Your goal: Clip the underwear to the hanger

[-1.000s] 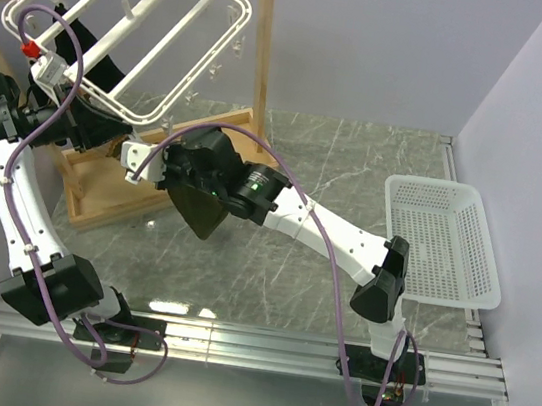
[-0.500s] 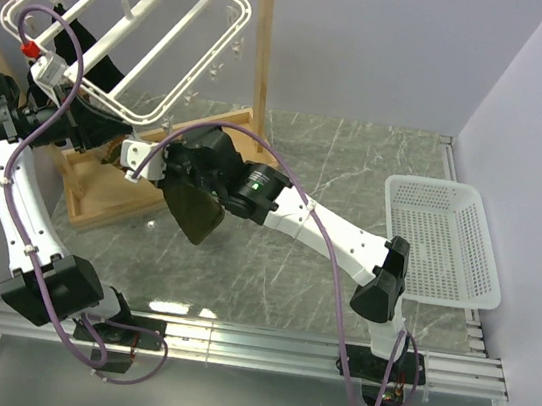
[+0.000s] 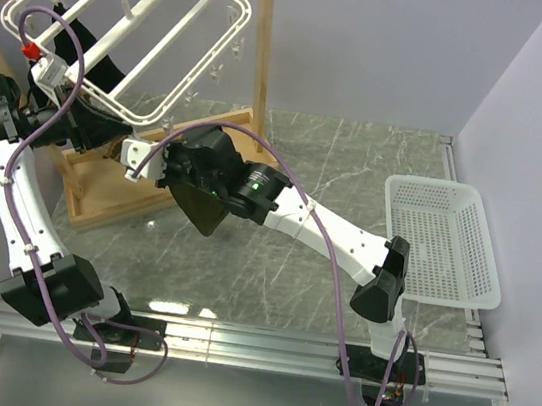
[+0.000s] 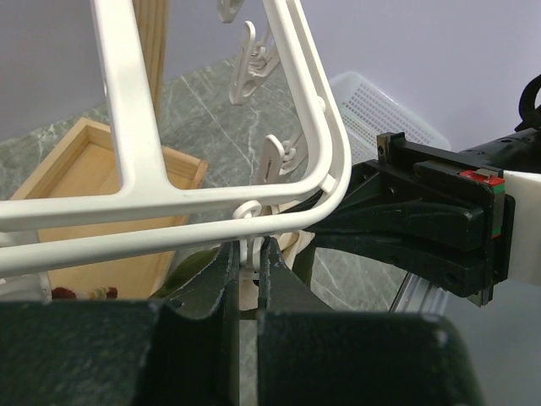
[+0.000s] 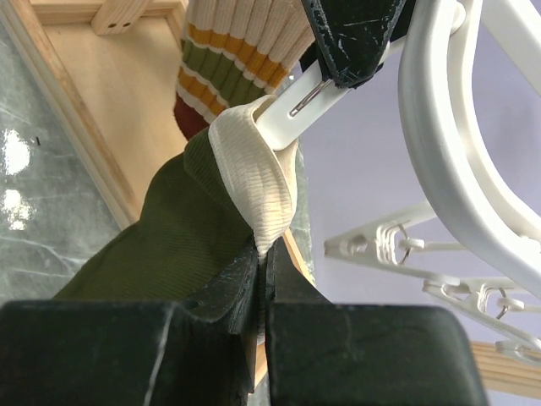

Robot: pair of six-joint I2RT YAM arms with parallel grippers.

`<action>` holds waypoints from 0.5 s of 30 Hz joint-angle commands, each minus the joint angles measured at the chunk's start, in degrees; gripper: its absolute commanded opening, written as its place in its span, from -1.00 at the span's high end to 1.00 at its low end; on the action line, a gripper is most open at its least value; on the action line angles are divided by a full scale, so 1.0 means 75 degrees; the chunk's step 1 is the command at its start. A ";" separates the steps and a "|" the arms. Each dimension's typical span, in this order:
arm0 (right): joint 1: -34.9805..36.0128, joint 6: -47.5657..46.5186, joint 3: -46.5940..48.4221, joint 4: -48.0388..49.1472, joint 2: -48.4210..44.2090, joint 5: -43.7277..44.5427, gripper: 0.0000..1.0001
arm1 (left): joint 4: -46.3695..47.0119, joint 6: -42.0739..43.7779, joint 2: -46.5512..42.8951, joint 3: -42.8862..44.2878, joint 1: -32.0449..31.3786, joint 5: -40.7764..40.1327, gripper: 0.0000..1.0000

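The underwear (image 5: 177,228), olive-green with a cream waistband, hangs from my right gripper (image 5: 260,254), which is shut on the waistband. In the top view it droops below that gripper (image 3: 160,169) as a dark flap (image 3: 200,208). The white hanger (image 3: 123,31) hangs tilted from the wooden rail. My left gripper (image 4: 245,258) is shut on one of its small white clips (image 4: 248,254), just under the frame's corner (image 4: 334,182). From the right wrist, the waistband's top fold lies against that clip's tip (image 5: 283,118). I cannot tell whether the cloth sits inside the clip.
A striped sock (image 5: 245,42) hangs beside the clip. Several other clips (image 5: 397,241) dangle from the frame. The wooden stand's post (image 3: 262,50) and its base tray (image 3: 100,194) are right below and behind. A white mesh basket (image 3: 442,242) sits at the far right.
The hanging underwear swayed slightly left and down, then came back. Both grippers stay shut in about the same places.
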 commanded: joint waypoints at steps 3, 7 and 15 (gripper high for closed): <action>-0.0004 0.0012 0.0122 0.0119 -0.0440 0.0091 1.00 | -0.0575 0.0137 -0.0222 -0.0106 -0.0021 0.0994 0.99; 0.0007 0.0012 0.0403 0.0050 -0.0277 0.0092 1.00 | -0.0587 0.0184 -0.0257 -0.0106 -0.0045 0.0947 0.99; 0.0007 0.0070 0.0896 -0.0150 -0.0042 0.0127 1.00 | -0.0575 0.0313 -0.0304 -0.0176 -0.0103 0.0842 0.99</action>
